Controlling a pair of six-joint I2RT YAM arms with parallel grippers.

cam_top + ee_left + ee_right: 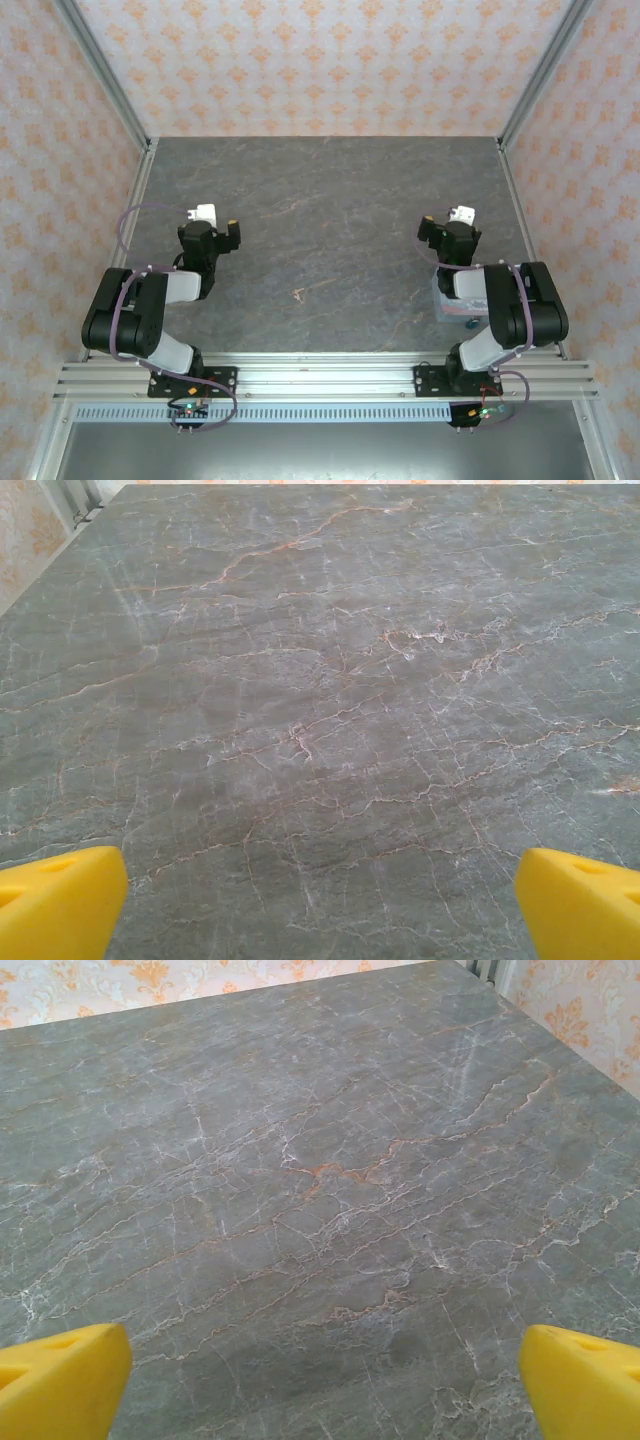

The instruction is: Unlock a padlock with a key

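- The key [297, 294] can't be made out on the table [330, 190]; once it is found, come straight down and pinch it slowly.
- The left gripper [320, 920] and right gripper [320, 1400] are both wide open, holding nothing.
- The padlock [470, 322] is hard to make out: maybe the bluish speck tucked under the right arm beside a pale tin [441, 298].

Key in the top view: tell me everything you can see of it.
The key can't be made out; the tiny tan-golden sliver on the grey veined table is just one of its veins. That vein sits about midway across, nearer the front edge than the back wall. There is no making out the key's teeth, bow or which way it points.
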